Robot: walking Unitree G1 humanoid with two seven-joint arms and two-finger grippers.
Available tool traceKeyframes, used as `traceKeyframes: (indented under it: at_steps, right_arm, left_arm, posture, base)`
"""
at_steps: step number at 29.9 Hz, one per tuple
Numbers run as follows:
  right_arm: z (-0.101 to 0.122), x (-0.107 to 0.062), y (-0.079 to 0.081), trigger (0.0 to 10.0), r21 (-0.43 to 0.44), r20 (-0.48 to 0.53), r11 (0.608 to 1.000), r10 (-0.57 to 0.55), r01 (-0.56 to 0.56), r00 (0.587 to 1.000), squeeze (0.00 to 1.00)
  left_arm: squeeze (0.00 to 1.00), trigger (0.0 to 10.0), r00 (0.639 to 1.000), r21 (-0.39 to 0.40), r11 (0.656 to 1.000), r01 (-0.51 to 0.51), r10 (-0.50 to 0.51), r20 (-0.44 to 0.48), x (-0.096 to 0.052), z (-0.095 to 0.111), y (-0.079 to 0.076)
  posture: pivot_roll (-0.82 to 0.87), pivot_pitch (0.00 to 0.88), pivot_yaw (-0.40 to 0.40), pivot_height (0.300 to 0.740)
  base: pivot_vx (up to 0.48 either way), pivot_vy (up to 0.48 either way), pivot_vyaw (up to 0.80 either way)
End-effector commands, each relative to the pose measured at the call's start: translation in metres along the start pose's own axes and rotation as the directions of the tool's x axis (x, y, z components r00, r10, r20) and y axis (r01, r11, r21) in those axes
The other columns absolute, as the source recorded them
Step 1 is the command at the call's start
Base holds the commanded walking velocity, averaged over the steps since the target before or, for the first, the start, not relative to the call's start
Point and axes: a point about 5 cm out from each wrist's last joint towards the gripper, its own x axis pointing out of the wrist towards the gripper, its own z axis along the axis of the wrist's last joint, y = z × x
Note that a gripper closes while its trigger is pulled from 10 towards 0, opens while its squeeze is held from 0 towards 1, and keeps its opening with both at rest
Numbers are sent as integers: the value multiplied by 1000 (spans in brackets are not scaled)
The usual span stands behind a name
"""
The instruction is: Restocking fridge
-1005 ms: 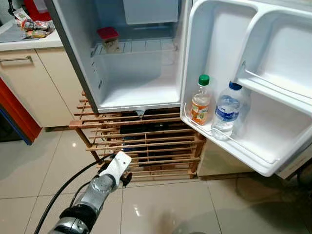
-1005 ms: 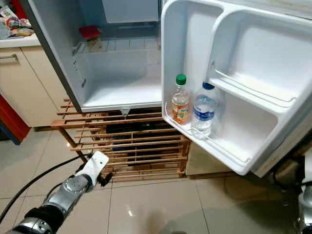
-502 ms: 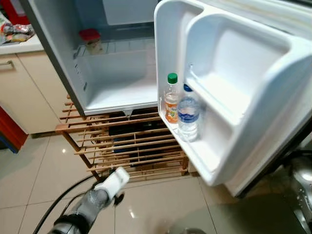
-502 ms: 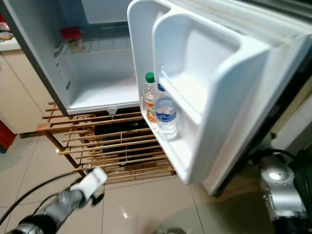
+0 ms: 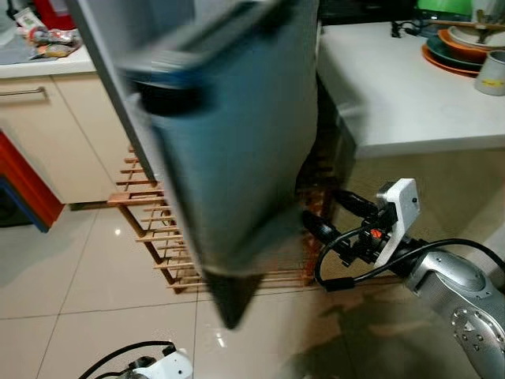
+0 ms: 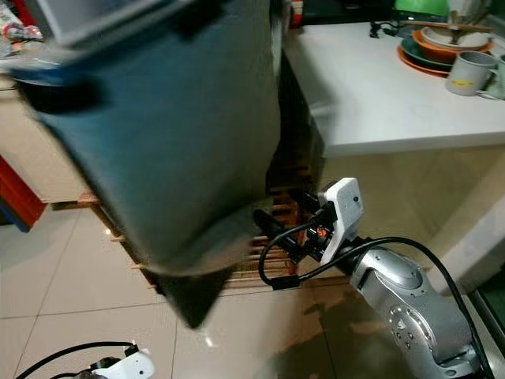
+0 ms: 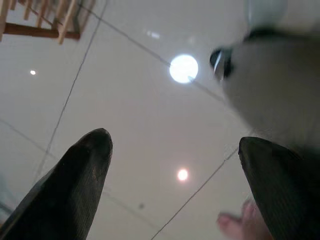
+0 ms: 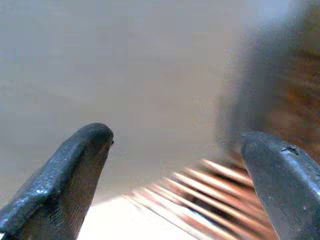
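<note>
The fridge door [image 5: 229, 158] shows its grey-blue outer face, blurred in motion and about half open. The shelves and the bottles in the door are hidden behind it. My right gripper [image 5: 327, 217] is open beside the door's lower right edge, its black fingers [image 6: 270, 225] pointing toward the door. In the right wrist view the open gripper [image 8: 175, 150] faces the grey door surface, with the wooden rack [image 8: 200, 190] below. My left gripper [image 7: 175, 150] hangs open over the floor tiles, and its wrist [image 5: 162, 367] shows at the bottom edge.
A wooden slatted rack [image 5: 150, 205] stands under the fridge. To the right is a white counter [image 5: 394, 79] with stacked plates [image 5: 458, 47] and a mug [image 6: 467, 73]. A beige cabinet [image 5: 55, 134] stands on the left. Glossy tiled floor [image 5: 87, 284] lies in front.
The fridge door has swung from wide open to about half open, hiding the bottles. My right arm has come into view beside it. The left arm has dropped lower.
</note>
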Motion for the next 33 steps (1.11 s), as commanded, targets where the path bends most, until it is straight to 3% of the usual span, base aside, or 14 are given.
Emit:
traceKeyframes:
  at_steps: [1,9,12,13,14,15,16,19,21,24,26,27,29,33]
  right_arm:
    - [-9,-1,-13,10000,-23,-40,995,-101,100,994,0]
    - [-28,15,-18,10000,-64,-45,951,-304,301,952,0]
    - [-29,25,-14,10000,-86,-4,931,-357,355,934,0]
    - [-26,28,-15,10000,-79,29,919,-386,387,922,0]
    - [-26,28,-15,10000,-79,29,919,-386,387,922,0]
    - [-19,31,-15,10000,-67,90,901,-422,428,902,0]
    - [-19,31,-15,10000,-67,90,901,-422,428,902,0]
    - [-11,32,-17,10000,-50,177,877,-462,477,869,0]
    - [-12,29,-22,10000,-13,205,857,-502,515,840,0]
    - [-24,18,-33,10000,98,165,822,-570,561,805,0]
    - [-31,11,-38,10000,129,146,806,-591,577,793,0]
    - [-40,-3,-43,10000,94,152,797,-603,596,783,0]
    - [-44,-8,-42,10000,40,163,806,-589,591,792,0]
    - [-51,-6,-31,10000,-16,156,829,-551,560,820,0]
  left_arm:
    - [0,10000,1000,-23,1000,-15,15,9,0,1,2]
    - [0,10000,988,-95,993,-73,85,128,2,35,7]
    - [0,10000,934,-215,966,-140,201,296,-2,77,25]
    - [0,10000,880,-277,946,-170,272,389,-8,97,35]
    - [0,10000,880,-277,946,-170,272,389,-8,97,35]
    - [0,10000,714,-421,889,-179,412,567,-34,132,77]
    - [0,10000,714,-421,889,-179,412,567,-34,132,77]
    - [0,10000,380,-565,811,-152,575,724,-98,169,135]
    - [0,10000,253,-626,768,-134,637,728,-126,180,145]
    - [0,10000,183,-668,732,-136,681,709,-145,169,149]
    - [0,10000,169,-683,719,-128,694,699,-149,160,149]
    - [0,10000,192,-718,688,-105,722,665,-154,137,148]
    - [0,10000,201,-729,678,-93,730,653,-158,127,146]
    - [0,10000,193,-712,694,-104,717,670,-164,135,143]
  posture:
    - [-224,0,78,740]
    - [-212,0,65,740]
    - [-204,0,58,740]
    - [-197,0,56,740]
    - [-197,0,56,740]
    - [-191,0,49,740]
    - [-191,0,49,740]
    - [-168,0,38,740]
    - [-161,0,36,740]
    - [-145,0,29,740]
    - [-145,0,29,740]
    - [-123,0,26,740]
    - [-117,0,23,740]
    - [-118,0,21,740]
  base:
    - [0,0,0]
    - [0,0,0]
    - [0,0,0]
    - [0,0,0]
    - [0,0,0]
    - [0,0,0]
    - [0,0,0]
    - [0,0,0]
    - [0,0,0]
    - [0,0,0]
    - [0,0,0]
    - [0,0,0]
    - [0,0,0]
    - [0,0,0]
